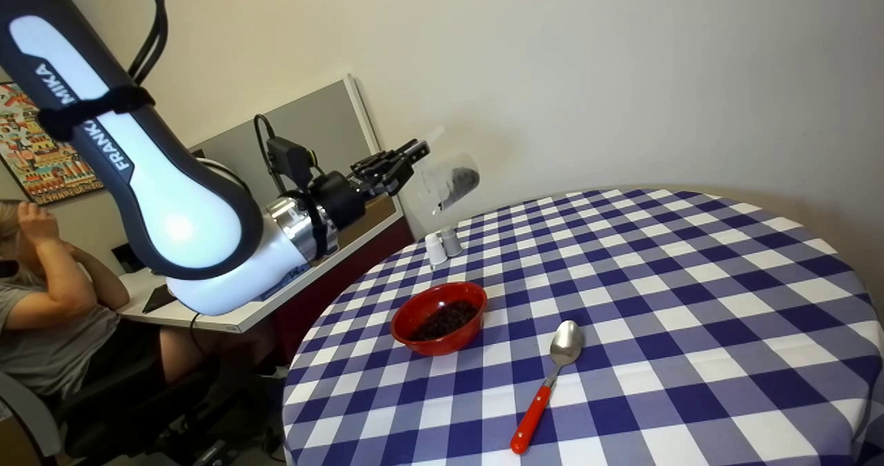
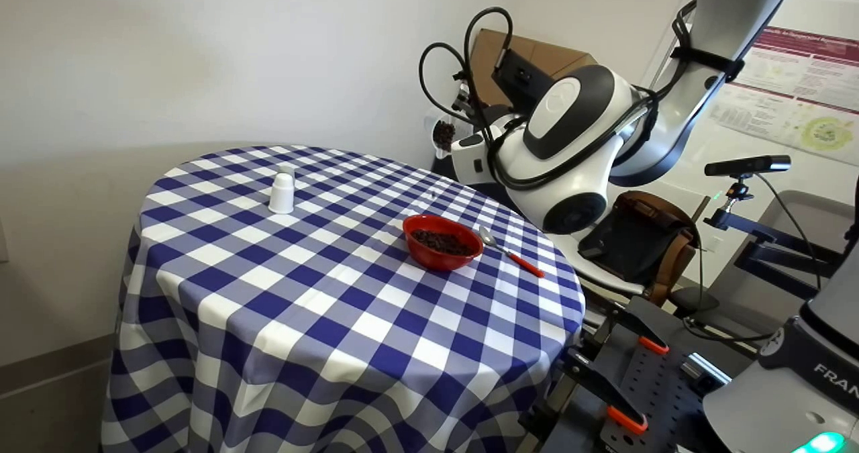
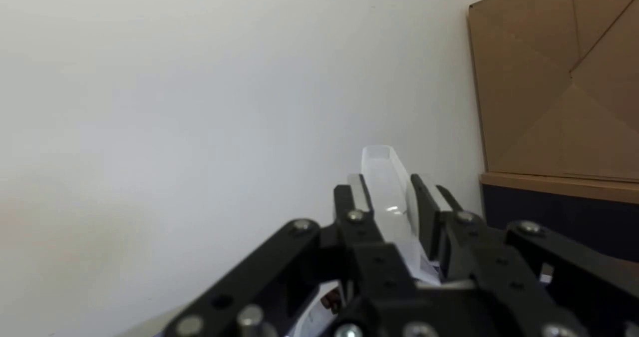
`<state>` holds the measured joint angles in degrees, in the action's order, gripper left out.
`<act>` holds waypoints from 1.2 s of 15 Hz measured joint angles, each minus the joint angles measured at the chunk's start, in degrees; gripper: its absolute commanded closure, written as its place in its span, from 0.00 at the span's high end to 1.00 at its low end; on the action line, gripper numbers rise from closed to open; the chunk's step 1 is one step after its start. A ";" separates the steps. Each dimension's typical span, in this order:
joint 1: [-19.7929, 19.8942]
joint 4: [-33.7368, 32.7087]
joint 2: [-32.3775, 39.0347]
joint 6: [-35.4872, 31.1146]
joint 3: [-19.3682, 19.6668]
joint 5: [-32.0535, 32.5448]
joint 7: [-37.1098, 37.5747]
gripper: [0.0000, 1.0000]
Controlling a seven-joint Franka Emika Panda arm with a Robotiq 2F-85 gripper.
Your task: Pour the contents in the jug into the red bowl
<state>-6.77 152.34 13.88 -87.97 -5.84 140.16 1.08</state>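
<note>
Jug [image 1: 447,181]: one, clear, with a handle [image 3: 384,182]. Raised above the level of the desk [image 1: 690,300], tilted, well apart from the bowl; whether any of it stands over the desk cannot be told. Dark pieces [image 1: 464,181] inside, gathered toward one end. Mostly hidden in the wrist view, where a few pieces show.

Tool [image 3: 393,192]: one, black, clamped on the jug's handle, a finger to either side of it. Carried by a white and black arm [image 1: 183,224], seen in both exterior views.

Bowl [image 1: 449,344]: one, red, round, upright on the desk. Dark contents [image 1: 447,319], lying below the rim, similar in look to those in the jug.

Spoon [image 1: 549,384]: one, silver head, red handle. Flat on the desk, near the bowl and apart from it.

White shaker [image 1: 435,249] and grey shaker [image 1: 451,242]: one of each, small, standing just beside each other on the desk.

Cloth [image 2: 322,312]: blue and white check, spread over the desk and hanging down its side in an exterior view.

Surroundings: seated person [image 1: 59,307]; framed picture [image 1: 41,152]; brown carton [image 3: 554,87]; black and brown bag [image 2: 617,248]; wall poster [image 2: 798,97].
</note>
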 measured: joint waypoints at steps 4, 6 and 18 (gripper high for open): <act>0.10 1.02 0.00 1.77 0.00 1.78 0.51 0.07; 0.12 1.53 -0.01 2.64 0.03 2.71 0.71 0.07; -6.56 5.09 0.12 5.54 4.18 3.40 0.90 0.07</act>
<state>-13.33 157.42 14.00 -82.43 -1.66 143.56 1.98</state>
